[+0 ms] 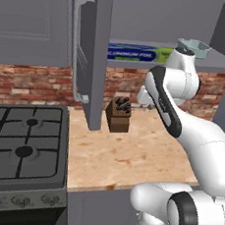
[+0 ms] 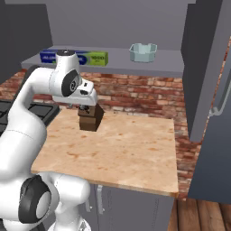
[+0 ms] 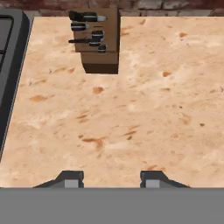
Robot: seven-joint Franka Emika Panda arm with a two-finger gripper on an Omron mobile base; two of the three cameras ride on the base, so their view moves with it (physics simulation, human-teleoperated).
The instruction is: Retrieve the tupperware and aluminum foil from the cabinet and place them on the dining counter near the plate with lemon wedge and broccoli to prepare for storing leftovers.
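My hand (image 3: 112, 179) points down at the wood counter (image 3: 144, 109), fingertips (image 3: 70, 178) partly apart with nothing between them, just bare counter below. The knife block (image 3: 98, 39) stands near the brick wall, well ahead of my fingers and untouched. Both things I need sit up on the cabinet shelf (image 2: 158, 67), which is where stored goods would be kept: the foil box (image 2: 88, 57) lies lengthwise toward the stove side, and the tub (image 2: 143, 52) stands upright further along, well apart from it. The cabinet door (image 1: 91, 53) is swung open, so the shelf is reachable. My arm is folded, elbow raised in front of the shelf, wrist bent so the hand hangs over the counter, well below both items. I judge I am at the very start of the reach: the wrist must tip up and forward toward the shelf before anything can be gripped. The stove (image 1: 22, 143) sits beside the counter.
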